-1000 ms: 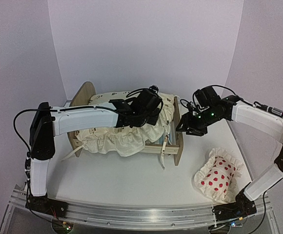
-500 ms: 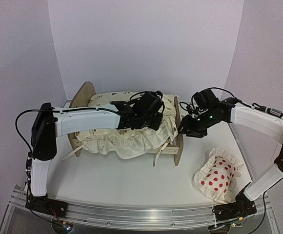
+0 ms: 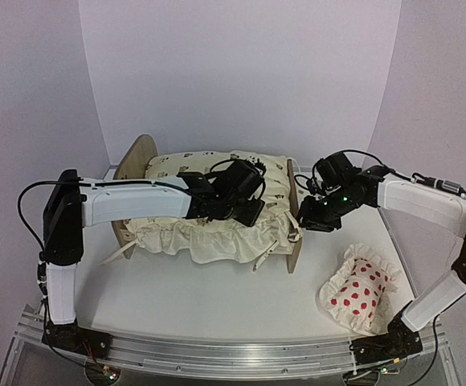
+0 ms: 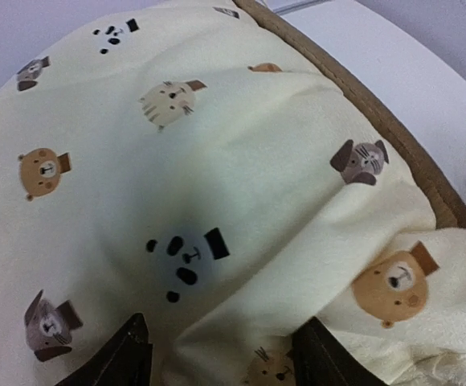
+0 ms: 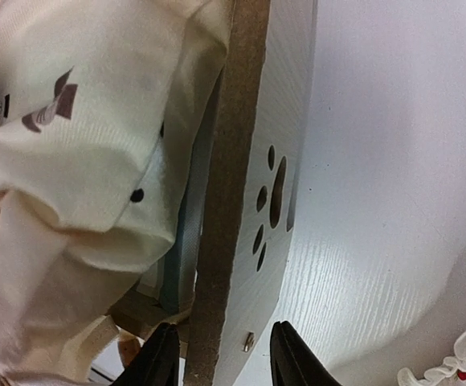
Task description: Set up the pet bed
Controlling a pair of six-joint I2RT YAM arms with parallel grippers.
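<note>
Since the table [image 3: 217, 297] is mostly bare, the layout is quick to read. The pet bed [image 3: 136, 157] stands toward the back middle, between the two arms. The animal-print cushion [image 3: 217, 233] lies in it, bunched, and its ruffle spills over the near rail. The red-dotted pillow [image 3: 361, 293] sits at the near right, well apart from the bed.

The left claw [image 4: 225, 354] hovers low over the cushion with its jaws apart, clamping nothing. The right claw [image 5: 221, 354] straddles the edge of the bed's paw-print end board [image 5: 285, 96], one finger on each side. Whether it actually pinches the board cannot be told.

Risks:
- The frame looks light, so a squeeze or tug on the end board could skid or tip the bed.
- The left claw is close to the loose fabric, so its fingers could snag a fold and drag the cushion out.
- The overhanging ruffle may pull the cushion off-centre.
</note>
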